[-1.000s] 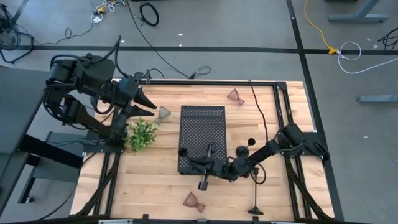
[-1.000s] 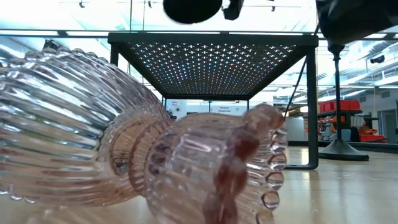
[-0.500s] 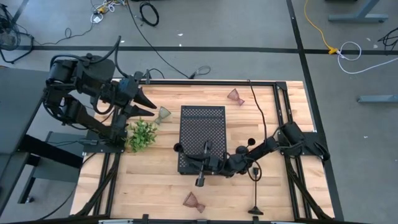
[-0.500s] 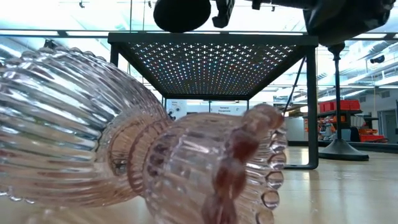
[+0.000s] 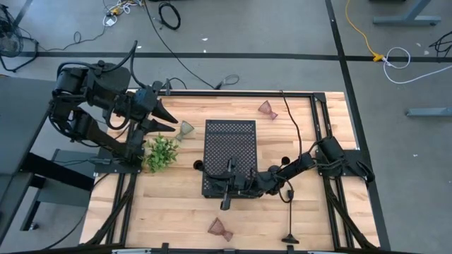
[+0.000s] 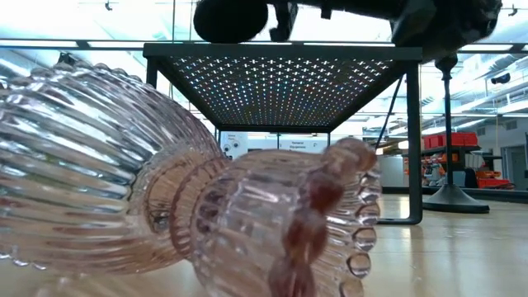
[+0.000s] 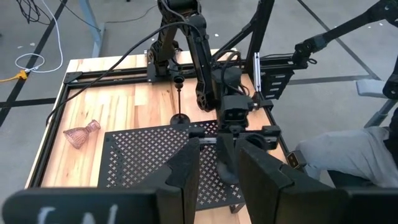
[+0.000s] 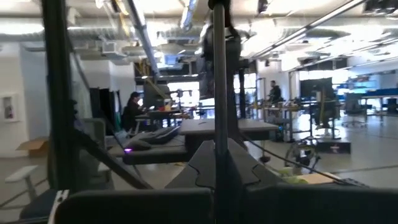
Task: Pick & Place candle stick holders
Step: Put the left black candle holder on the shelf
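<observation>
Low in the centre of the high view, the right gripper (image 5: 227, 185) pinches a black stick (image 5: 228, 185) (upright, disc base (image 5: 200, 166) down) over the tray's (image 5: 229, 144) near edge, while the left gripper (image 5: 169, 116), fingers spread, waits at upper left beside a greenish cup (image 5: 186, 128)
</observation>
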You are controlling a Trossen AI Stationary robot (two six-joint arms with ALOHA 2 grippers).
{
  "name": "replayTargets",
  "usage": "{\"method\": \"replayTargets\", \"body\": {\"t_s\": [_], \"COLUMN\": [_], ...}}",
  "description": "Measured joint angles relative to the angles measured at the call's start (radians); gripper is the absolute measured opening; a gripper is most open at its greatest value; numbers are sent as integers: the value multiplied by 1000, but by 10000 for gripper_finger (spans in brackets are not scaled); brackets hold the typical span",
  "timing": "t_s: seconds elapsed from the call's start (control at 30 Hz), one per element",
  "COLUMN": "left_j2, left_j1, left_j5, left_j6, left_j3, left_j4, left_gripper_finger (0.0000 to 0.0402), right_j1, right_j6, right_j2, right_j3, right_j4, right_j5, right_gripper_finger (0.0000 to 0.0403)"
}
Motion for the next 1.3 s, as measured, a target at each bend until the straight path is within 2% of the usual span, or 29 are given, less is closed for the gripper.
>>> {"method": "replayTargets", "body": {"t_s": [0.23,0.37,0.47,0.73,1.3], "left_j2": [0,0,0,0,0], "left_j1": [0,0,0,0,0], "left_j5": [0,0,0,0,0], "left_j6": [0,-6,-10,-10,-10], "left_j3": [0,0,0,1,1], "left_j4": [0,0,-1,-7,-9], "left_gripper_finger": [107,107,107,107,107], "right_j1": [-1,5,9,15,14], "right_j6": [-4,-40,-41,-104,-89], "right_j2": [6,66,100,110,110], "right_j3": [121,139,139,140,139], "right_j4": [-252,-132,-66,-55,-76], "right_j5": [-18,-53,-31,28,108], "right_gripper_finger": [0,0,0,0,9]}}
